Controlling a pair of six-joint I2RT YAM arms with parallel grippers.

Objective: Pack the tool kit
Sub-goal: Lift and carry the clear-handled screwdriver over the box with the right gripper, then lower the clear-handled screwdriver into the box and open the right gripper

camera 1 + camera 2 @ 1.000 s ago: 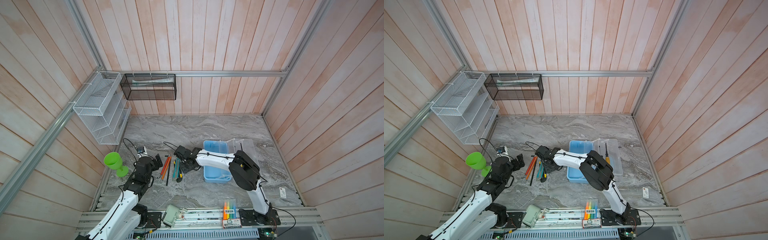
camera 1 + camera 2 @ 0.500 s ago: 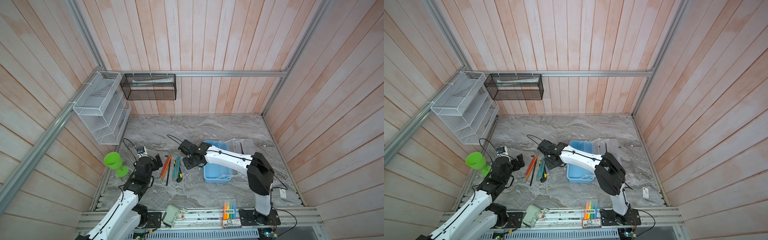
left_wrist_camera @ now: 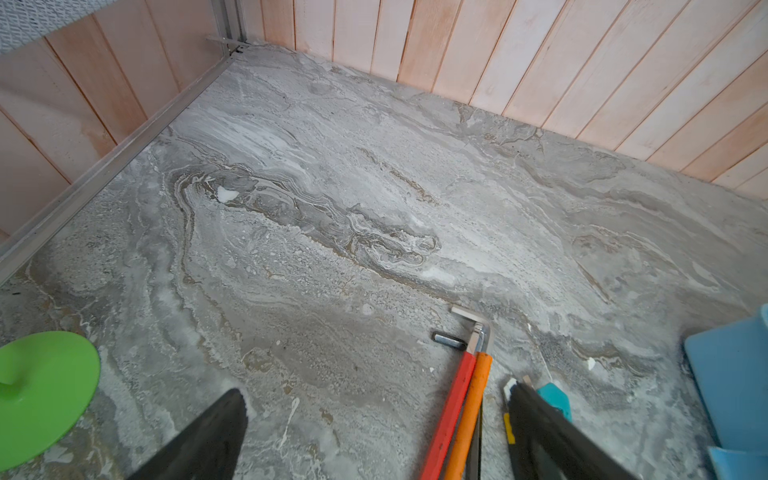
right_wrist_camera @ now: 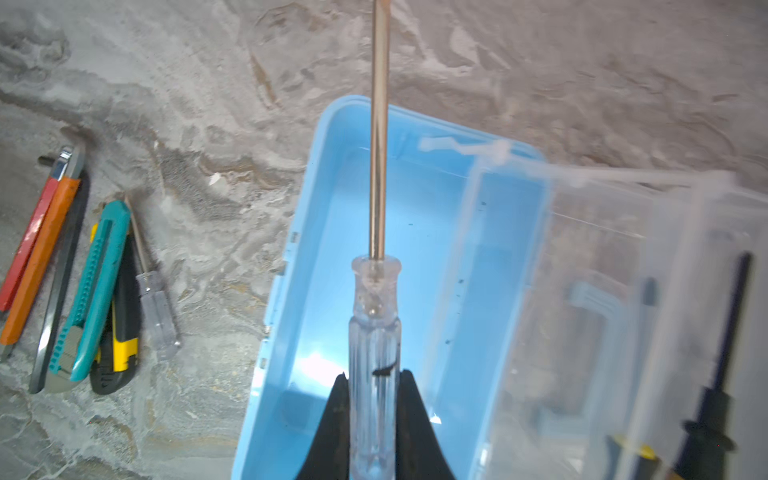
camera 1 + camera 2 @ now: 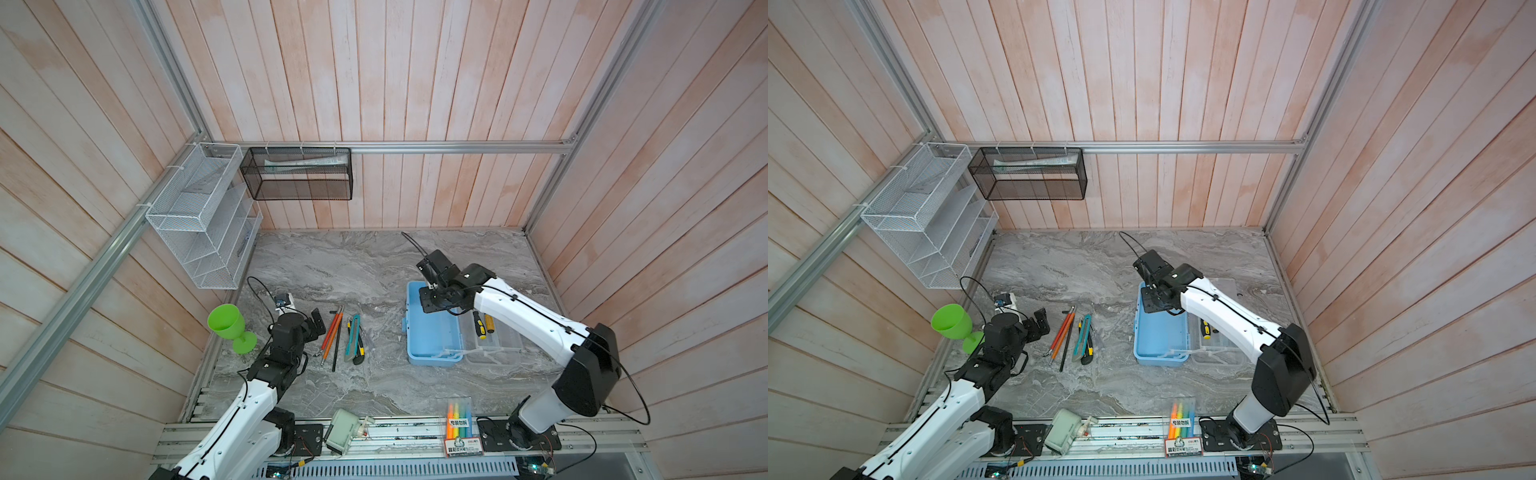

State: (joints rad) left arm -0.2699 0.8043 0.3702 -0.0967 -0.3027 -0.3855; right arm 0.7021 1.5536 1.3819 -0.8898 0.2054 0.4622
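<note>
The tool kit's light-blue case (image 5: 432, 336) (image 5: 1158, 336) lies open right of the middle, its clear lid (image 5: 496, 345) folded out to the right with two screwdrivers (image 5: 478, 326) on it. My right gripper (image 4: 372, 374) (image 5: 430, 303) hovers over the case's far end, shut on a clear-handled screwdriver (image 4: 376, 324); its shaft points along the case (image 4: 332, 270). Left of the case lie red and orange handled tools (image 5: 332, 332) (image 3: 461, 407), a teal utility knife (image 5: 353, 334) (image 4: 95, 286), a black-yellow knife (image 4: 118, 353) and a small clear screwdriver (image 4: 156, 307). My left gripper (image 3: 376, 392) (image 5: 316, 324) stands open, empty, beside the orange tools.
A green goblet (image 5: 228, 324) stands by the left wall close to my left arm. A pack of coloured highlighters (image 5: 459, 419) and a small white device (image 5: 343, 430) sit at the front rail. A white mesh rack (image 5: 203, 216) and a black mesh basket (image 5: 297, 178) hang on the walls.
My right gripper has swung from the row of tools rightward and back, carrying the clear screwdriver to above the case's far end. The left arm has not moved.
</note>
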